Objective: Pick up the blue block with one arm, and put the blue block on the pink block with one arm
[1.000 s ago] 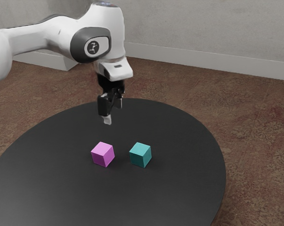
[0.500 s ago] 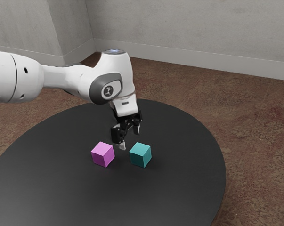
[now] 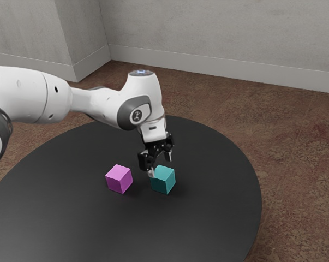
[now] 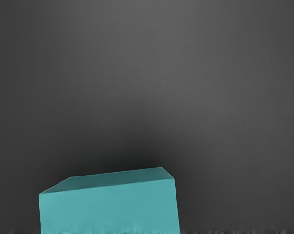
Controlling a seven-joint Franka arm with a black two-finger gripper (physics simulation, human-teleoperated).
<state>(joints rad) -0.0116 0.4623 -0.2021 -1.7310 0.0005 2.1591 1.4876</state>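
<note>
Since the earlier frames your arm [image 3: 93, 103] has dropped and reached toward the exterior view's right. The gripper [image 3: 157, 167] now sits right at the blue block's [image 3: 163, 180] top edge, on the side facing the pink block [image 3: 119, 179]. Its fingers stand apart and clamp nothing. Neither block has shifted. Both are matte, sharp-edged cubes, the blue one closer to teal, standing near each other but apart on the table [image 3: 208, 218], a smooth round black disc. In the wrist view the blue block [image 4: 107, 204] lies just under your hand. Around the table you have mottled brown carpet [image 3: 295, 136], a white skirting board [image 3: 235, 68] and grey plaster walls [image 3: 235, 27].
</note>
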